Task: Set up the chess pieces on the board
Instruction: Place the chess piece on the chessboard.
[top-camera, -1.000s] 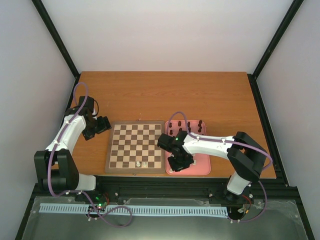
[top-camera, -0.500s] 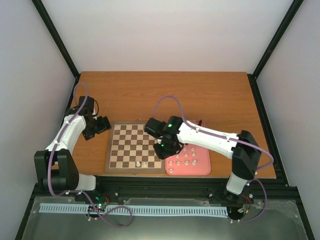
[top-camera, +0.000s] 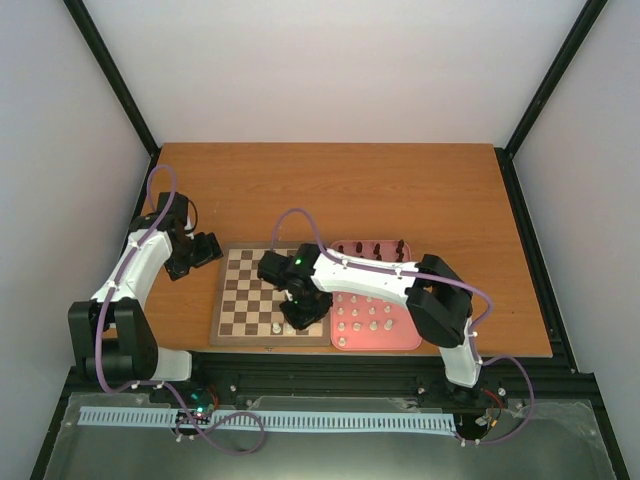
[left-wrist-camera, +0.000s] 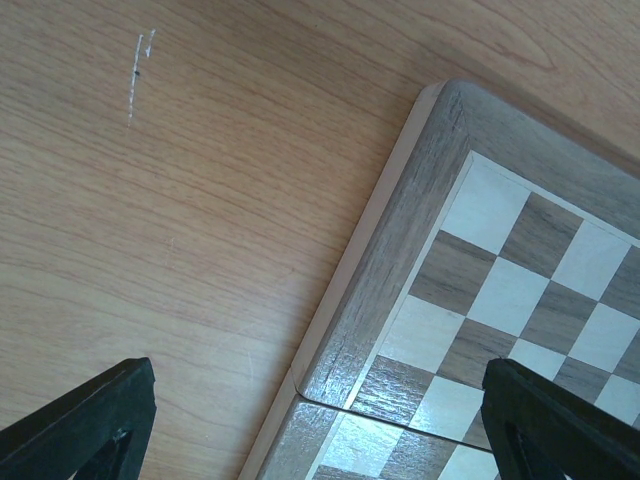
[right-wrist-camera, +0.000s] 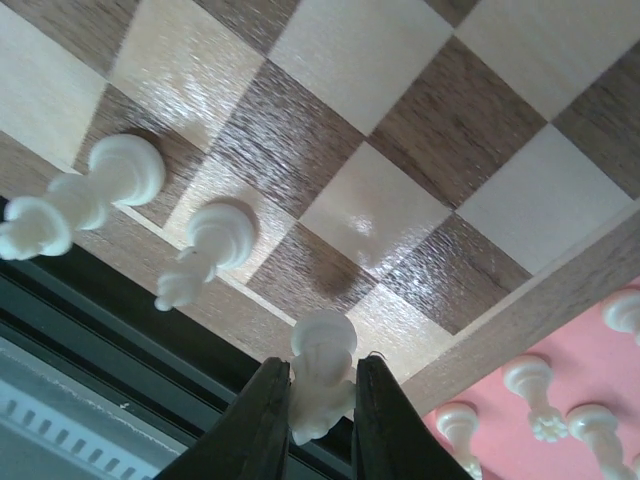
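Note:
The board (top-camera: 250, 285) lies at the table's front edge, left of the middle, and its far left corner (left-wrist-camera: 440, 250) fills the left wrist view. My right gripper (top-camera: 303, 315) hangs over the board's near right squares, shut on a cream-white chess piece (right-wrist-camera: 322, 385) held just above the board. Two white pieces (right-wrist-camera: 110, 185) (right-wrist-camera: 210, 245) stand upright on the near row, to the left of the held one. My left gripper (top-camera: 197, 251) rests open off the board's far left corner, and its fingers (left-wrist-camera: 90, 420) hold nothing.
A pink tray (top-camera: 410, 335) lies against the board's right side. It holds several white pieces (top-camera: 370, 318) in front and dark pieces (top-camera: 375, 248) along its back edge. The table's black front rail (right-wrist-camera: 150, 350) runs just below the board's near edge.
My right arm has swung left from above the pink tray to the board's near right squares, carrying the white piece. The left arm has not moved.

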